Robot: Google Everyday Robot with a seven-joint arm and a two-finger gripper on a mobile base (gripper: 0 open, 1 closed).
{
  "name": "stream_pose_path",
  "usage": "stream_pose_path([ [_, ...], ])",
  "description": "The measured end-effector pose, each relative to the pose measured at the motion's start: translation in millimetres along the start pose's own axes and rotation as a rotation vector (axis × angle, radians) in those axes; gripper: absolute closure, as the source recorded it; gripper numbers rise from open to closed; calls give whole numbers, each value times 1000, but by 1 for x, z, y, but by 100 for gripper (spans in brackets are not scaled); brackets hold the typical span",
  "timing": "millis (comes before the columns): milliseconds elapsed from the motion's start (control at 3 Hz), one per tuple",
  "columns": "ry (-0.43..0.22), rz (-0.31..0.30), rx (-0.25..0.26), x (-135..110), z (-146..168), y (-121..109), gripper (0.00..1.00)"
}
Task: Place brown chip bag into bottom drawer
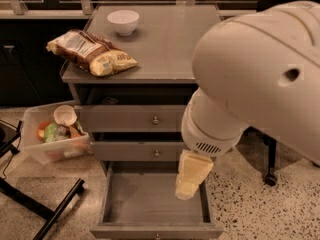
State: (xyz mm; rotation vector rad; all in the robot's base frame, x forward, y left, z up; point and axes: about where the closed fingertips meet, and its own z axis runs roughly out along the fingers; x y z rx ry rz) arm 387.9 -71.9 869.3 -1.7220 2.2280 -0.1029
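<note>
Hanging over open bottom drawer (145,200): gripper (185,192), grip state can't tell; brown chip bag (92,54) on cabinet top (170,44) nr bowl (123,22).

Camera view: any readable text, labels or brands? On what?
None readable.
Brown chip bag: printed label patches, too blurred to read.
Gripper, low over the open bottom drawer: no markings visible.

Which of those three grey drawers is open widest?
The bottom grey drawer, pulled out below the partly open top drawer and middle drawer; the robot's gripper hangs over its right side.
</note>
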Motion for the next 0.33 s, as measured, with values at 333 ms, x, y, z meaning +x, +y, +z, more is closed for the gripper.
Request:
stream_pose_path([
  [333,0,0,0,-9,9,9,0],
])
